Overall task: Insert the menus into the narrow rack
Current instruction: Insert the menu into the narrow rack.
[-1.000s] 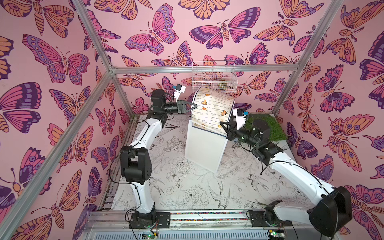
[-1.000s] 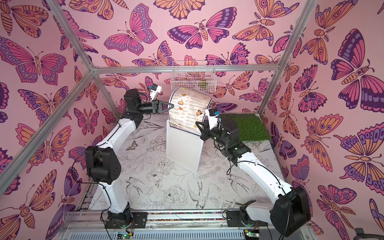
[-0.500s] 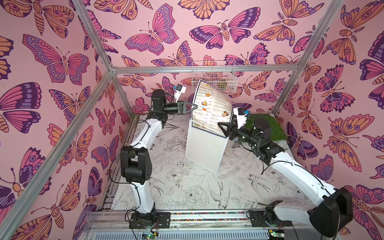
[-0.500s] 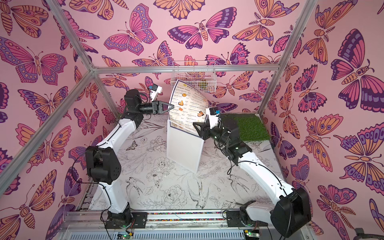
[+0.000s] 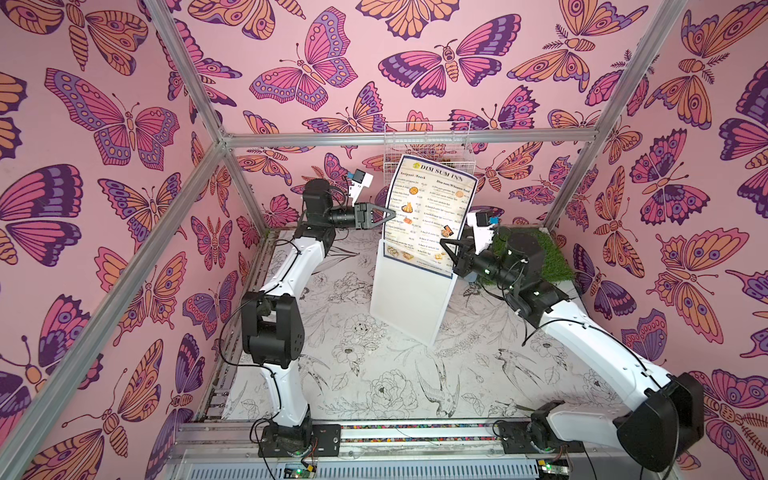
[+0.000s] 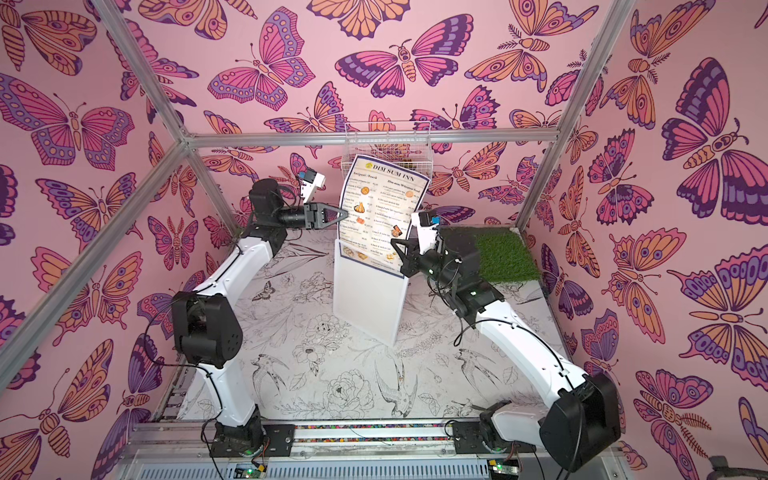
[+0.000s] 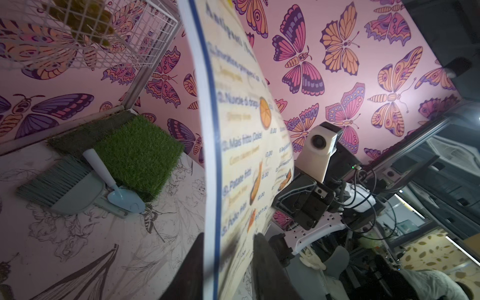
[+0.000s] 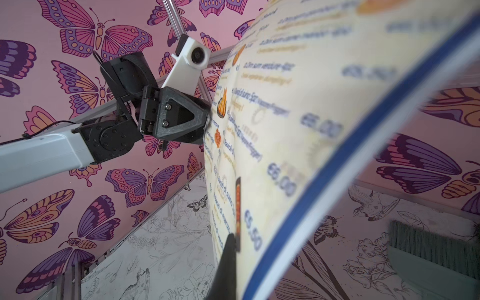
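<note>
The left gripper (image 5: 392, 215) reaches in sideways to the menu's left edge, about halfway up. In the left wrist view its 2 fingers (image 7: 187, 272) stand narrowly apart with the sheet's edge passing between them, not clamped.

The menu (image 5: 432, 203) is a glossy cream sheet with a dark blue border, the heading "DIM SUM INN", 2 text columns and small food photos. It stands nearly upright over the middle of the table (image 5: 374, 374), bowed along its height, its top in front of the wire basket (image 5: 428, 139). Its bottom strip lies against the top of the rack (image 5: 409, 303), a flat white slab with rounded corners standing on the table. The right gripper (image 5: 451, 249) is closed on the menu's lower right edge, just above the rack's top.

I cannot tell whether the bottom edge sits inside the rack or only in front of it. The lower left strip looks milky and the lower right corner looks clear. In the right wrist view only 1 finger (image 8: 224, 265) shows, on the printed face, and the other is behind the sheet. Print is blurred in both wrist views. The basket's contents are too small to make out. A brush (image 7: 52, 179) lies beside the grass mat (image 7: 137, 153).

Count: 1 menu, 1 rack, 2 grippers, 1 basket, 1 mat, 1 brush.
</note>
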Robot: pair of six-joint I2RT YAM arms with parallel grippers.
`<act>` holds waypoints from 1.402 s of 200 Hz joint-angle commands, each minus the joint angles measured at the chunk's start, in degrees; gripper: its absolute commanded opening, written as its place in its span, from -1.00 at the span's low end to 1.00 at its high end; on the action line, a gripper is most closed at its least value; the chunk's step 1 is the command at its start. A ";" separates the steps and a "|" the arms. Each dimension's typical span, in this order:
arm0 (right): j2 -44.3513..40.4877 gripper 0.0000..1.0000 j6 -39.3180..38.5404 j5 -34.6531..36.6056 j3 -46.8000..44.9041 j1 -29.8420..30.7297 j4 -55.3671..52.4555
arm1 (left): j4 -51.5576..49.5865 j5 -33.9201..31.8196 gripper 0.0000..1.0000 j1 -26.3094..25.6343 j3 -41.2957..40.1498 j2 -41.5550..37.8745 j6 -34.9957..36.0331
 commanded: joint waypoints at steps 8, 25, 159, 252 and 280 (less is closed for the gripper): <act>0.22 -0.98 -0.04 -2.11 -2.60 -0.15 0.81 | 0.64 0.30 -0.17 -0.30 -0.10 0.33 0.29; -0.16 -0.97 0.16 -2.79 -3.35 -0.15 0.79 | 0.70 0.00 -0.22 -0.49 0.05 0.63 0.14; -2.26 -0.02 2.54 0.41 1.72 -1.07 -0.07 | 0.73 1.83 -0.97 -1.65 -0.45 1.42 1.67; -0.02 -0.75 2.56 -3.32 5.41 -1.82 0.89 | 0.70 1.40 -0.46 -1.54 -0.29 0.75 1.34; -0.75 -0.96 1.14 -5.04 3.16 -1.82 0.84 | 0.66 0.18 1.00 -1.45 -0.26 0.26 0.90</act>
